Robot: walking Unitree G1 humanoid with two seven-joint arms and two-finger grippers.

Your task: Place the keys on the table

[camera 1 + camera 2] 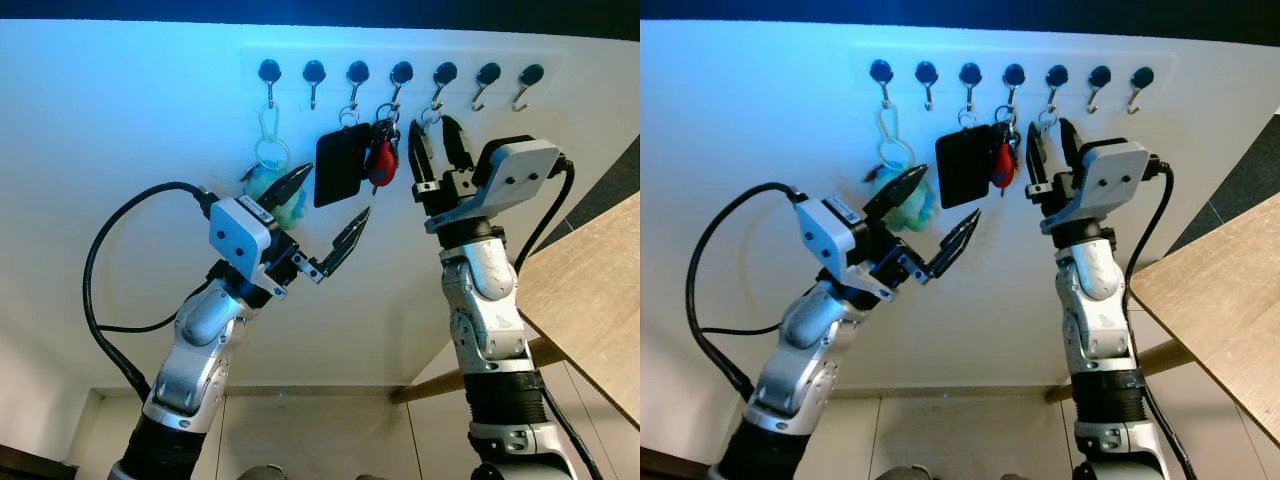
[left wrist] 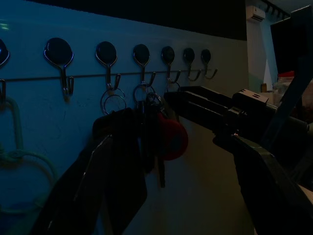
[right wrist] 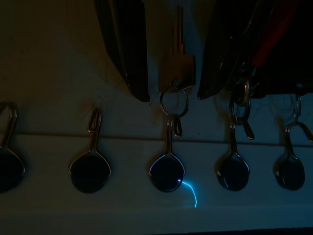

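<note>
The right gripper (image 1: pixel 441 150) is raised to the row of hooks (image 1: pixel 400 75) on the wall, its two black fingers spread and holding nothing. In the right wrist view a single silver key (image 3: pixel 177 58) hangs on a ring (image 3: pixel 173 101) from one hook, and it sits directly between the open jaws, with a finger on either side and neither one visibly touching it. Just outside one finger hangs the fuller bunch with the red fob (image 1: pixel 381 163), with the black tag (image 1: pixel 341 165) on the next hook; which of the two sets the task means cannot be told from here.

The step in hand looks like the grasp at the hook. To do it well, the jaws should close on the flat of the key or just below its ring, not on the hook itself. The bunch beside that finger should stay outside the jaws so it is not dragged along. Once gripped, the ring has to be lifted up and outward over the hook's curled tip; a straight pull down would likely jam it.

The left gripper (image 1: pixel 322 222) hovers lower, below the black tag, with its fingers wide apart and empty. The wooden table (image 1: pixel 590 290) waits off to the right of the right arm.
</note>
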